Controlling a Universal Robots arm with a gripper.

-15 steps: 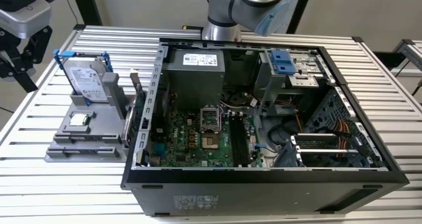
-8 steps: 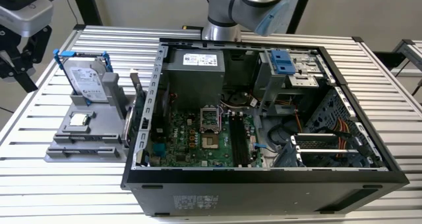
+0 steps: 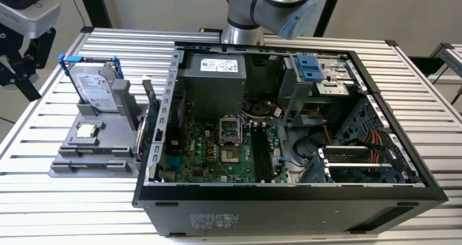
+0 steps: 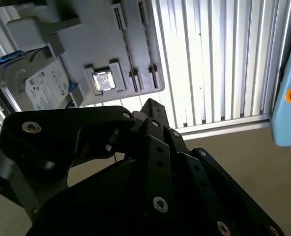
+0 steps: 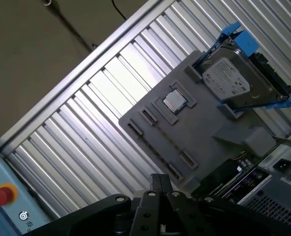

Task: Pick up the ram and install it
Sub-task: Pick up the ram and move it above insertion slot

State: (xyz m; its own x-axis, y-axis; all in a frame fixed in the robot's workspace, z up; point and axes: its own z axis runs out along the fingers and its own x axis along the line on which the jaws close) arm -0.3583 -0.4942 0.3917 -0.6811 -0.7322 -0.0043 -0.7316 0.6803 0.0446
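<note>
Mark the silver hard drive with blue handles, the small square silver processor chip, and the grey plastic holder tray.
silver hard drive with blue handles [image 3: 94,88], exterior view, labelled face.
small square silver processor chip [image 3: 86,130], exterior view, top centre.
grey plastic holder tray [image 5: 199,132], first wrist view, bare flat surface.

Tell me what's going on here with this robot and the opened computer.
A robot arm's black gripper hovers by the edge of the slatted metal table, holding nothing, looking toward a grey parts holder. The long, thin dark-green ram stick stands on edge in that holder, beside the open black computer case, not yet picked up. The motherboard's black memory slots look unfilled.
</note>
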